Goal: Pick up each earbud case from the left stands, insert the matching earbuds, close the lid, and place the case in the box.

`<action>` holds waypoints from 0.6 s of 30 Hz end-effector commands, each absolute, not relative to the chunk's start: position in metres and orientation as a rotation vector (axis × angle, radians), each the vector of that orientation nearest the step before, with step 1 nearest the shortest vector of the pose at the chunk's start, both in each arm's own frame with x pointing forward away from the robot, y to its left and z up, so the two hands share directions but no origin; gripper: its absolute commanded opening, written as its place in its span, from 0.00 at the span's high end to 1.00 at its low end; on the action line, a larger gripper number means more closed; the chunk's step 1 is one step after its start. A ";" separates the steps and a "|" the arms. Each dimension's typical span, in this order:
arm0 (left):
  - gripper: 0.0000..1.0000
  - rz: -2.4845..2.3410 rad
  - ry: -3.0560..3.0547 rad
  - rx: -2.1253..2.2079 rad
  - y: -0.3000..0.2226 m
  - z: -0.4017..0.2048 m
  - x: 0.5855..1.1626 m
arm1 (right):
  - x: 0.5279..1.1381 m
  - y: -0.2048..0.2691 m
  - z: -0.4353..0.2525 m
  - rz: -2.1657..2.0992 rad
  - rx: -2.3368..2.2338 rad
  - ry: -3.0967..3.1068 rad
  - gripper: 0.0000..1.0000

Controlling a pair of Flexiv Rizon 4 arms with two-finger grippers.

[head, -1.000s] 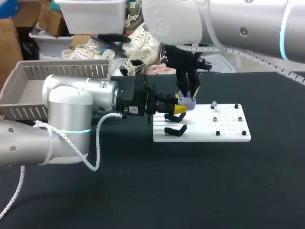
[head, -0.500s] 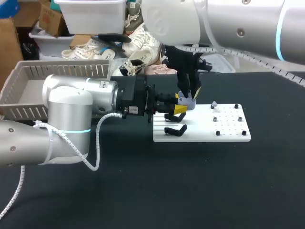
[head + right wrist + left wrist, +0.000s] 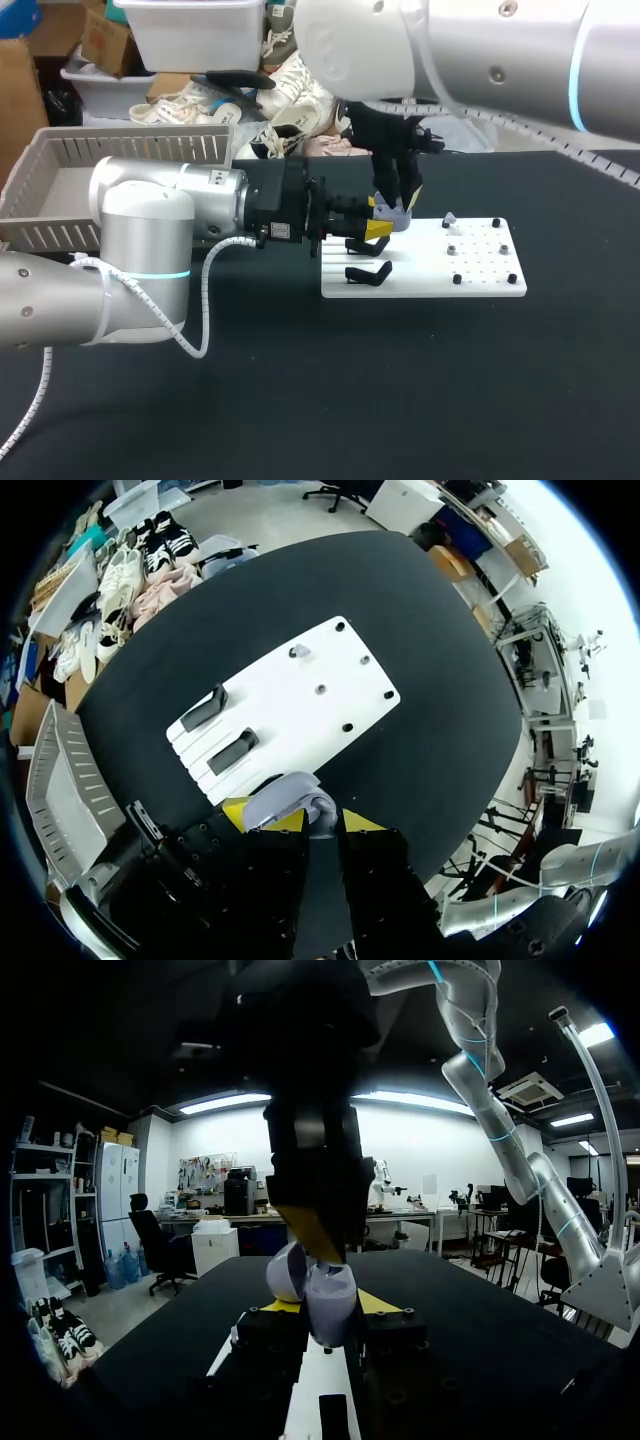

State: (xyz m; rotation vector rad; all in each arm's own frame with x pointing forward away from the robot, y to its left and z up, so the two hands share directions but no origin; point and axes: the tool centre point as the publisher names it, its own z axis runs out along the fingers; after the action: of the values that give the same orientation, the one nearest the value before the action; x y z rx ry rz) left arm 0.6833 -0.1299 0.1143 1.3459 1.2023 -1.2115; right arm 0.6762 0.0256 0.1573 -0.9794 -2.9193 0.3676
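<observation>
A lavender earbud case hangs with its lid up above the left end of the white board. My left gripper comes in level from the left and is shut on it. In the left wrist view the case sits between the two yellow tips. My right gripper stands straight down over the case, its tip at the open lid. The right wrist view shows the case just ahead of my right gripper. What lies under it is hidden.
Two black stands sit empty on the board's left end. Small pegs and an earbud stand on its right half. A grey slatted basket is at the far left. Black tabletop lies bare in front of the board.
Both grippers and the case stay where they were. Only the right arm's upper link has shifted slightly to the left.
</observation>
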 end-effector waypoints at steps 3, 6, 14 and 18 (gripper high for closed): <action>1.00 -1.212 1.202 1.347 -0.130 0.114 0.684 | 0.678 0.028 0.155 0.386 -0.981 -2.910 1.00; 1.00 -1.212 1.202 1.347 -0.130 0.114 0.684 | 0.678 0.028 0.154 0.390 -0.980 -2.909 1.00; 1.00 -1.212 1.202 1.347 -0.130 0.114 0.684 | 0.675 0.026 0.161 0.365 -0.998 -2.907 0.71; 1.00 -1.212 1.202 1.347 -0.130 0.114 0.684 | 0.672 0.022 0.166 0.360 -1.012 -2.914 0.61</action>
State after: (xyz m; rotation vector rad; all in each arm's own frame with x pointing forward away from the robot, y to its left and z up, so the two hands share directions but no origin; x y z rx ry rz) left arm 0.6838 -0.1296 0.1144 1.3453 1.2029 -1.2109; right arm 0.6776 0.0254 0.1623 -1.0017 -2.9061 0.3714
